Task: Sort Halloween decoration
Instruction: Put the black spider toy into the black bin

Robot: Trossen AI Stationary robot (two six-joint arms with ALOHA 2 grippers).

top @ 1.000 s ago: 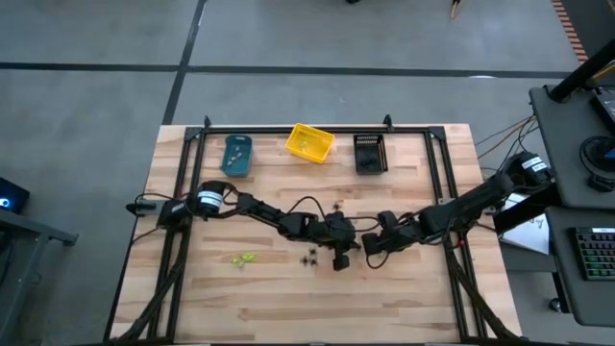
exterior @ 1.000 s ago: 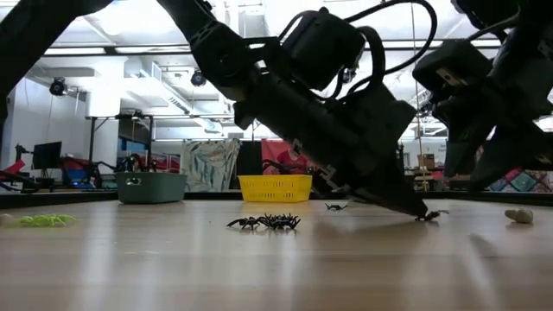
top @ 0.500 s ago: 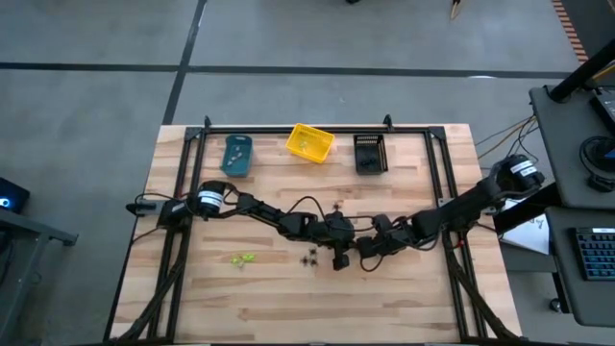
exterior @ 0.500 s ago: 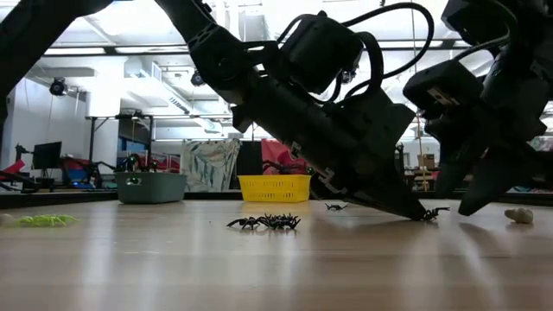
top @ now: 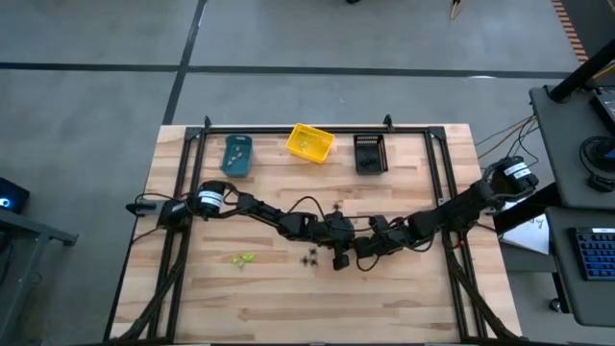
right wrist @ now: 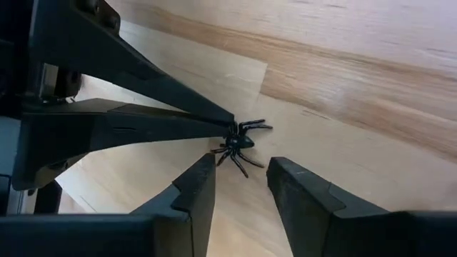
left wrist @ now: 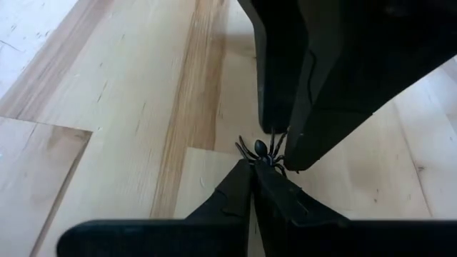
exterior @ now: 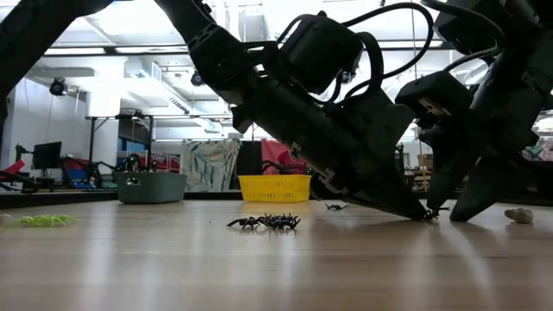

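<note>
A small black spider (right wrist: 240, 138) lies on the wooden table near its middle. My left gripper (left wrist: 254, 170) slants down to it, shut, with its tips at the spider (exterior: 429, 213). My right gripper (right wrist: 243, 170) comes from the table's right, open. Its two fingers stand low on either side of the spider (left wrist: 263, 150) without touching it. A cluster of black spiders (top: 310, 258) lies left of the grippers. One more black spider (top: 338, 205) lies farther back. A yellow-green one (top: 243, 258) lies toward the left. My left gripper's shut fingertips (right wrist: 227, 121) meet the black spider at the edge of its body (right wrist: 233, 133). The fingers slant down from the table's left. The spider lies flat on the table, its legs spread beyond the tips. Whether a leg or the body is pinched does not show.
Three bins stand along the far edge: teal (top: 236, 155), yellow (top: 309, 142) and black (top: 370, 153). A small pale piece (exterior: 519, 215) lies on the table to the right. Black frame rails (top: 437, 183) run along the table's sides.
My right gripper has come down and toward the table's left, until its fingers stand low on either side of the spider at my left gripper's tips. The spider has stayed where it was.
</note>
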